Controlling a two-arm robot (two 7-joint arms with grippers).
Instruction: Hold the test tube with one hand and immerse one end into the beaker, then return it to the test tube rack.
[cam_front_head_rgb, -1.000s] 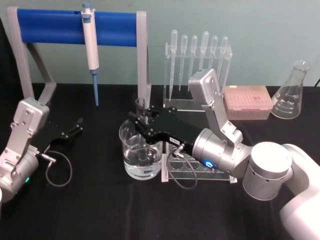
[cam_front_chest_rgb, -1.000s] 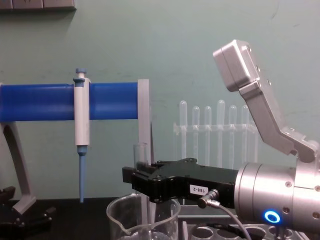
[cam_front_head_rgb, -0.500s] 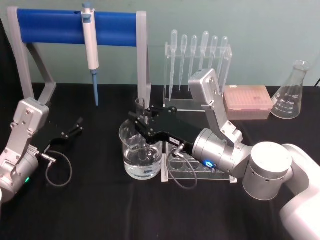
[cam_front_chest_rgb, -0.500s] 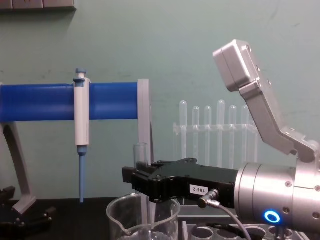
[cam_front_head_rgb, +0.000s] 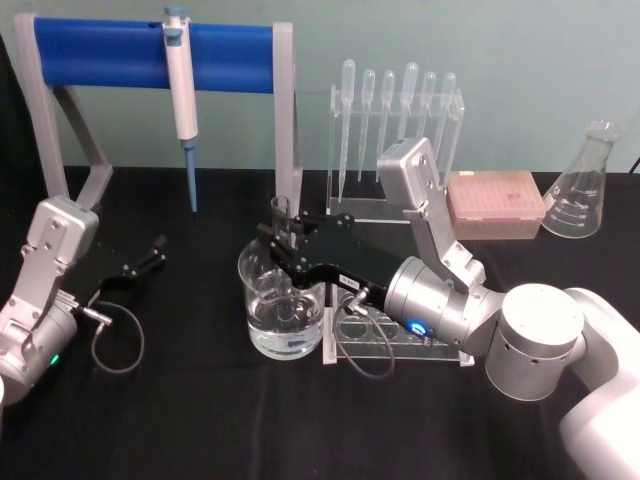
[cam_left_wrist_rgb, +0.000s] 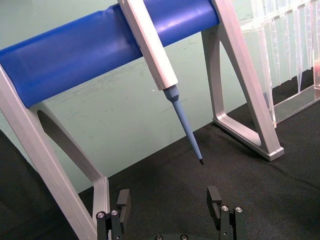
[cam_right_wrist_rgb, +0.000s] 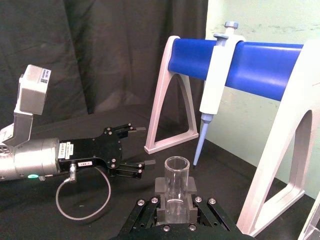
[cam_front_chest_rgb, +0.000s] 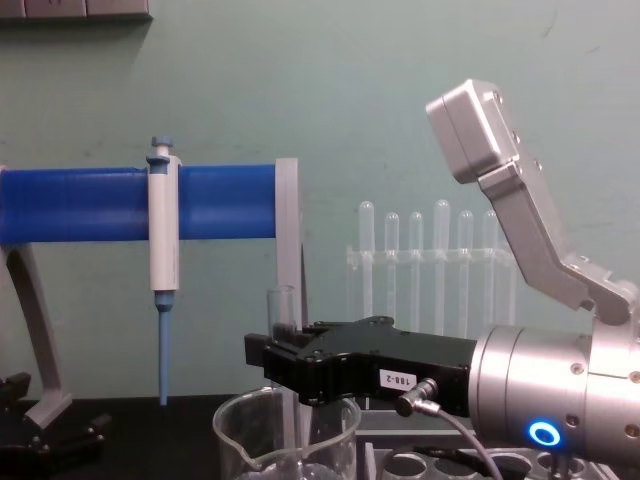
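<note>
The test tube (cam_front_head_rgb: 282, 214) stands upright with its lower end down inside the beaker (cam_front_head_rgb: 260, 330), which holds clear liquid. Its open rim shows above the black fingers. The right gripper (cam_front_head_rgb: 279, 243) is clamped on the tube just below the rim, its silver wrist reaching in roughly level from the right over the test tube rack (cam_front_head_rgb: 352, 330). The left gripper (cam_front_head_rgb: 150, 254) sits low at the left of the black table (cam_front_head_rgb: 200, 420), fingers apart.

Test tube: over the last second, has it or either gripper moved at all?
Nothing visibly changed. The right gripper keeps the test tube clamped upright with its lower end inside the beaker. The left gripper stays parked and open, off to the left.
</note>
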